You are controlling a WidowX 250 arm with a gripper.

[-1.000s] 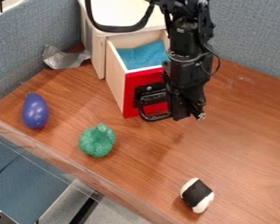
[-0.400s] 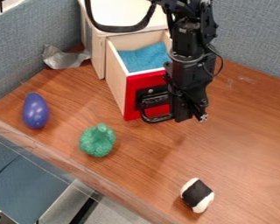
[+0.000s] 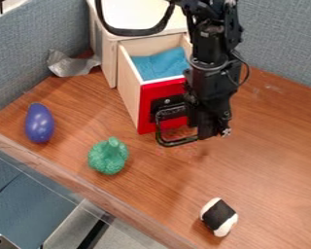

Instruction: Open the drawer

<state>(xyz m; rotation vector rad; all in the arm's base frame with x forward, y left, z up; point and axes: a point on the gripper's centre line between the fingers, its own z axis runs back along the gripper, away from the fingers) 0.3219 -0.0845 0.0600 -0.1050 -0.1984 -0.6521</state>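
Out in front of the box (image 3: 109, 56), the drawer (image 3: 164, 88) sticks out over the table (image 3: 255, 165), well open, with its red front facing the near side. Its black handle (image 3: 178, 143) hangs off that front like a loop, with its long bar running across the front and one end by the gripper (image 3: 210, 132).

The gripper points down at the right end of the handle, as I see it from here. They look as if they touch, but I can't be sure. I can't tell if the gripper is wide or narrow, or if it has hold of the handle.

What matters next is that the handle lies just to the left of the gripper, while the drawer slides toward the near side of the table. So any more pull should go straight out, not sideways, or the drawer might jam. I think the job is almost done. Maybe one small tug is left, then the gripper should come off the loop gently, so it doesn't snag.
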